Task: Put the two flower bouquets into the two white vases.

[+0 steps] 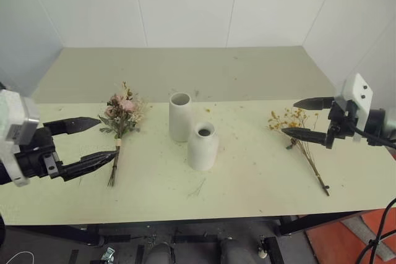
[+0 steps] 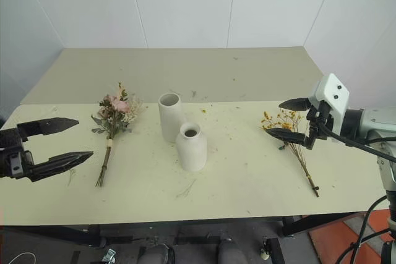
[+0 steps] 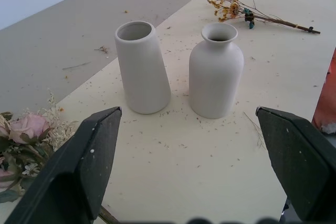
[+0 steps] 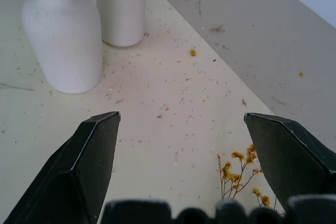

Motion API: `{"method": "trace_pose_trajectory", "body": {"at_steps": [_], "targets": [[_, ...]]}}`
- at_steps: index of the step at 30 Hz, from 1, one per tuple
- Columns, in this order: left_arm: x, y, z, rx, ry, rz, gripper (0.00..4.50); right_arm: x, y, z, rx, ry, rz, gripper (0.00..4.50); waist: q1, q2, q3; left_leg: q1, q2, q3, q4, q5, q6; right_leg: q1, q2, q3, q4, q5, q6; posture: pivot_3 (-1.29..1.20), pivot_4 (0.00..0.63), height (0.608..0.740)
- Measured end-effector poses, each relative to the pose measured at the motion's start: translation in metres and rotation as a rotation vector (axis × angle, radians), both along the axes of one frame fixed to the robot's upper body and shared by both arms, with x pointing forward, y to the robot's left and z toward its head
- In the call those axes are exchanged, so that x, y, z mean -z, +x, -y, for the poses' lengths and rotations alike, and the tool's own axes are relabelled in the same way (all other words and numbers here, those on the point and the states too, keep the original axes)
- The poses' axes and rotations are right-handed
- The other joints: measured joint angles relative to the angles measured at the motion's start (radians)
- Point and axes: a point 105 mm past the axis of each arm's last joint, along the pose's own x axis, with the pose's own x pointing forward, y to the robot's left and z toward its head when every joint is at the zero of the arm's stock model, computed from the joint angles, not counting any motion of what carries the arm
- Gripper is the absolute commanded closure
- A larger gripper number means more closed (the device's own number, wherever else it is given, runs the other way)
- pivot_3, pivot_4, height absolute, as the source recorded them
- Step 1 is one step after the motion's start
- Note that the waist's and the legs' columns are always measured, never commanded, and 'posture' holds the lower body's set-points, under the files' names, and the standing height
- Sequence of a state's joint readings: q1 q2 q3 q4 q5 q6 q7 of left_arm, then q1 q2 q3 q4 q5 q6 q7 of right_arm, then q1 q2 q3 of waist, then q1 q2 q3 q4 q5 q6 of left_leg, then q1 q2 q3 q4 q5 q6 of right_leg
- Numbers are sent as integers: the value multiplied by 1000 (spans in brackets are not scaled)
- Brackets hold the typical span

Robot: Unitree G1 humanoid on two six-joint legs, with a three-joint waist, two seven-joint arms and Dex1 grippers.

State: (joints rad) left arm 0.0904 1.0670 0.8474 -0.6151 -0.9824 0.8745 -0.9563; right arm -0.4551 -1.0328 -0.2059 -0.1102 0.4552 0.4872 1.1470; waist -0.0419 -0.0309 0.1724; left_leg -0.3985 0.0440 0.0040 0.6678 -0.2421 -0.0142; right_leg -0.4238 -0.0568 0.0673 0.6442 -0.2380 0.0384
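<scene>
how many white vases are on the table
2: a taller cylinder vase near the table's middle, and a shorter narrow-necked vase just in front of it and to its right. None looks hidden.

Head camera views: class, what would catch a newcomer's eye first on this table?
Two white vases at the table's middle: the tall cylinder vase and, just in front, the round narrow-necked vase. The pink rose bouquet lies flat by the open left hand, the yellow dried-flower bouquet by the open right hand.

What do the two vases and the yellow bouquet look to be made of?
Cylinder vase and rounder vase: likely matte white ceramic, thick-rimmed, with no shine. Yellow bouquet: apparently dried flowers, with thin brown stems and crumbs shed on the table.
</scene>
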Motion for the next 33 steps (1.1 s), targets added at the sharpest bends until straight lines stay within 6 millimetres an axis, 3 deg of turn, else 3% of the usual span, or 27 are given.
{"method": "trace_pose_trajectory", "body": {"at_steps": [18,27,29,33], "targets": [[-1,13,6,53,-25,17,31,-1,-8,7,43,-18,-40,0,0,0,0,1,0,0,0,0,0,0,0,0,1,0,0,0,150,740],[-10,35,28,152,-53,65,31,3,-2,12,119,-7,-138,0,4,0,0,0,0,0,0,0,0,0,0,0,1,0,0,0,150,740],[-6,46,28,108,-35,22,31,2,-1,9,108,-11,-135,0,3,0,0,0,0,0,0,0,0,0,0,0,1,0,0,0,150,740],[-2,75,10,-145,101,-153,31,-4,0,-1,73,2,-111,0,0,-1,0,0,-1,-1,1,0,0,0,1,0,2,0,1,0,150,740]]}}
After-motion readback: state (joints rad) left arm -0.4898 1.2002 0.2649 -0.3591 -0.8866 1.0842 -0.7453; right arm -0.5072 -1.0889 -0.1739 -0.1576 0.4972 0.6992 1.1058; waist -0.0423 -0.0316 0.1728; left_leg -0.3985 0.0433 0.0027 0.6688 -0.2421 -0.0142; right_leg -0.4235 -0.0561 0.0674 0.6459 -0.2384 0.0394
